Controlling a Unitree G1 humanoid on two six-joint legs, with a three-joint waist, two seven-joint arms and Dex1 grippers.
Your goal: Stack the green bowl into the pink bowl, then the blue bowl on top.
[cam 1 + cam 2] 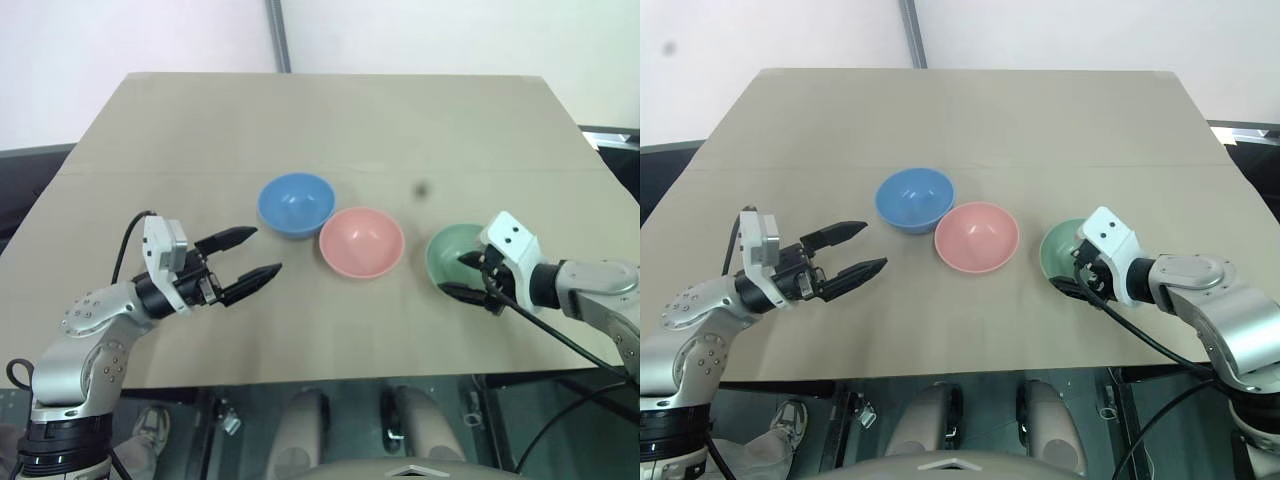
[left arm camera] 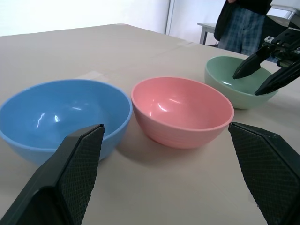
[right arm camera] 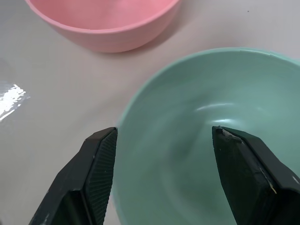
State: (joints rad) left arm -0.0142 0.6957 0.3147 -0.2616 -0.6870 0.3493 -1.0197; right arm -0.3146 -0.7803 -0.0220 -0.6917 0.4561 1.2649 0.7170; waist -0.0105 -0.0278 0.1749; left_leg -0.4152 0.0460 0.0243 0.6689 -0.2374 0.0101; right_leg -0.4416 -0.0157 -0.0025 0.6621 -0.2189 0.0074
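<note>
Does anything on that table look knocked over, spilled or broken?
Nothing stands out. The blue bowl, pink bowl and green bowl all sit upright and unstacked in a row on the table, with no cracks or spills visible. The right gripper is open at the green bowl's rim.

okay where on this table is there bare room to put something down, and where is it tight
Bare room: the far half of the table, beyond the blue bowl, and the near strip in front of the pink bowl, between the open left gripper and the open right gripper. Tight: the row of bowls, and the green bowl, which the right gripper straddles.
</note>
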